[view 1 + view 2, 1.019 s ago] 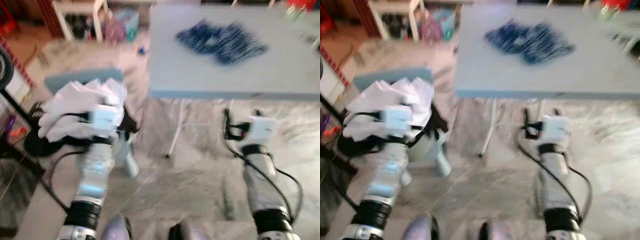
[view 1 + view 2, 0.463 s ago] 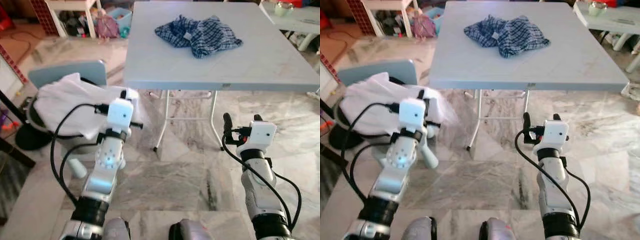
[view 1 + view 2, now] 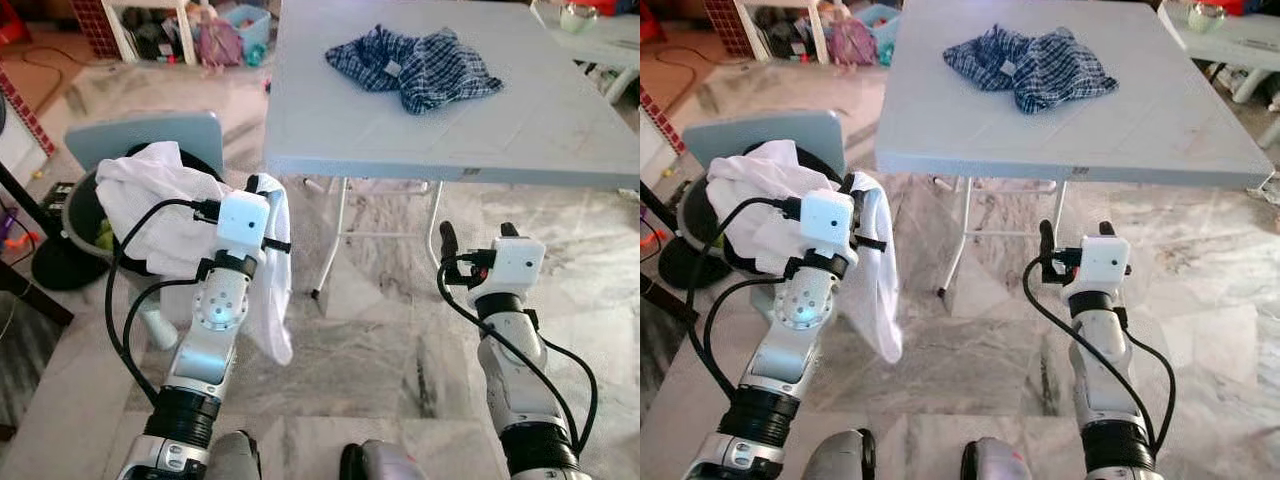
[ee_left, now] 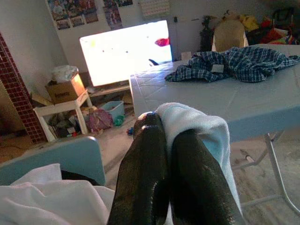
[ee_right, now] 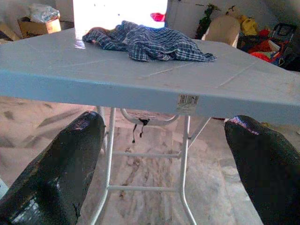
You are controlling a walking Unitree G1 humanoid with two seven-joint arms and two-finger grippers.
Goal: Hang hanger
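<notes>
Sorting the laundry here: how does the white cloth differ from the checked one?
The white cloth is plain; the checked shirt is blue plaid. The white cloth hangs from the left hand, shut on it, over a basket; the shirt lies crumpled on the table, untouched. Both are rumpled.

White cloth [image 3: 160, 215] is covering most of the dark basket [image 3: 78, 215] under it, hiding its contents. Left gripper [image 4: 161, 140] fingers are partly wrapped by cloth. Bench [image 3: 330, 140] far edge and right corner are being cut off by the frame. No hanger is discernible.
</notes>
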